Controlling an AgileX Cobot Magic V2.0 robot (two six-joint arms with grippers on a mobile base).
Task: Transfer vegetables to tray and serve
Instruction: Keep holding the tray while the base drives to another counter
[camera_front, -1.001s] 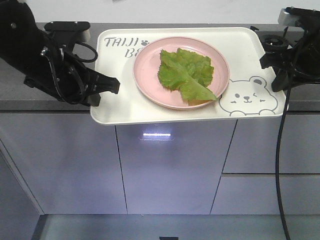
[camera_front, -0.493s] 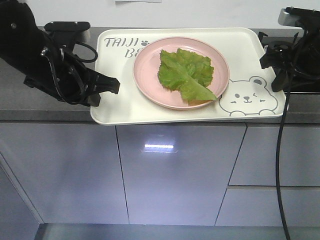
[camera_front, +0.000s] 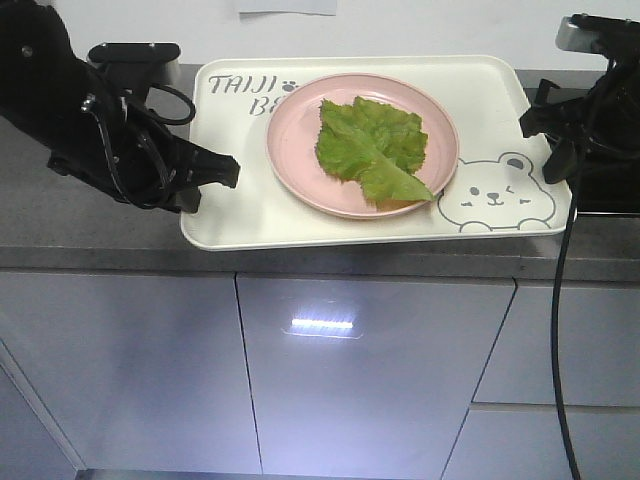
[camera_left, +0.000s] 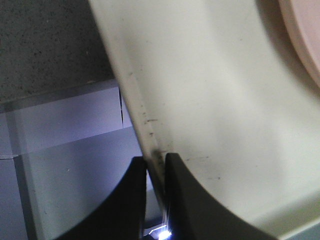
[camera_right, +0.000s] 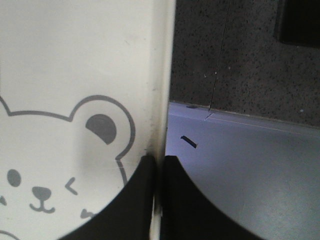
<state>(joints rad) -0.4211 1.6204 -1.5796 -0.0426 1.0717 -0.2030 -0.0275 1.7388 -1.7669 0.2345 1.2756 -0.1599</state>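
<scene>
The grey worktop (camera_front: 60, 215) lies beneath the tray (camera_front: 240, 215); the tray is held lifted above it. The tray is judged stiff but light plastic, best held at both end rims and kept level. A pink plate (camera_front: 290, 150) sits loose at the tray's centre and could slide. The vegetables (camera_front: 375, 145), limp and light, lie on that plate. The left fingers (camera_left: 175, 175) are clamped on the tray's left rim, and the right fingers (camera_right: 172, 175) on its right rim beside the bear drawing (camera_front: 497, 195).

Left gripper (camera_left: 156, 165) jaws clamped on tray (camera_front: 240, 215) rim, right gripper (camera_right: 159, 164) likewise (arms spread wide)
</scene>
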